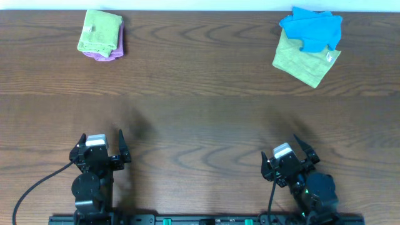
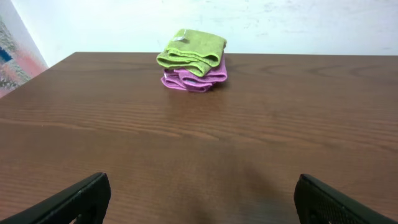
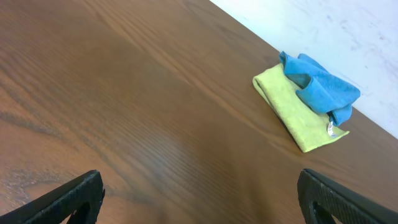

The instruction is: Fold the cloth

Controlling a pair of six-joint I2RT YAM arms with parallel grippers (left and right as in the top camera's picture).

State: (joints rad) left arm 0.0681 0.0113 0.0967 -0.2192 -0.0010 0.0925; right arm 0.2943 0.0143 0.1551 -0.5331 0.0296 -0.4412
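Note:
The cloth is lime green with a small white tag. It lies folded into a thick pad on top of a pink cloth at the table's far left corner, and the left wrist view shows the cloth straight ahead, far off. My left gripper stands open near the front edge, its fingers wide apart over bare wood. My right gripper is also open near the front right, with nothing between its fingers. Both grippers are far from the cloth.
The pink cloth lies folded under the green one. At the far right a crumpled blue cloth rests on a flat, duller yellow-green cloth, seen as well in the right wrist view. Dark wood table.

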